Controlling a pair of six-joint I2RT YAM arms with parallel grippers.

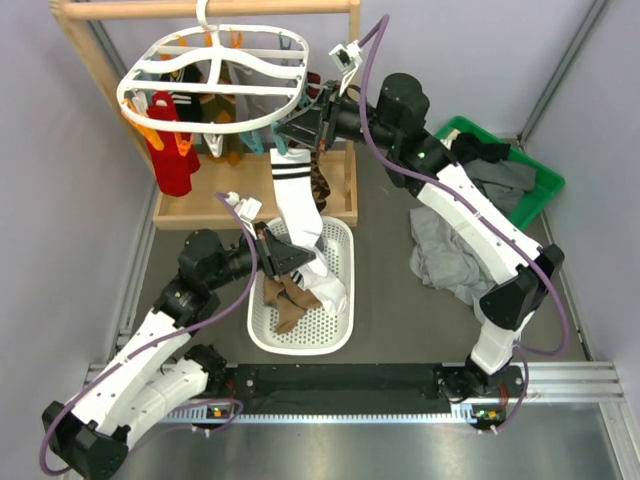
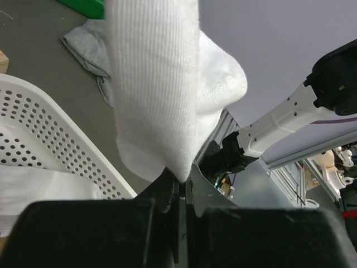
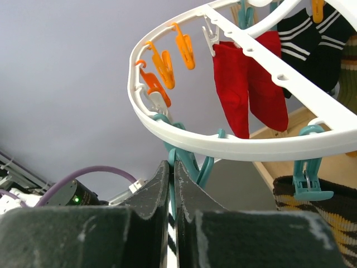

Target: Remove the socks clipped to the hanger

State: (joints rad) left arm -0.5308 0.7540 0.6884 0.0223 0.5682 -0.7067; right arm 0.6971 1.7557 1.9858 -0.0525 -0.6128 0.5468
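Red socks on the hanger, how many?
2, side by side under the hanger: one red sock toward the orange clips, the other by the black striped sock. More possibly hidden.

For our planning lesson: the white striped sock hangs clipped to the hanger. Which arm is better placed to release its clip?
Right. The right jaws sit closed on the teal clip under the hanger rim, where the sock hangs. The left jaws are lower, pinching the sock's toe end above the basket.

Walls: plain pale lilac panels close you in past the far and side edges | Worktop: dark grey, matte | Near edge: ribbed aluminium rail | Far-left corner: wooden rail stand | Light: soft, even
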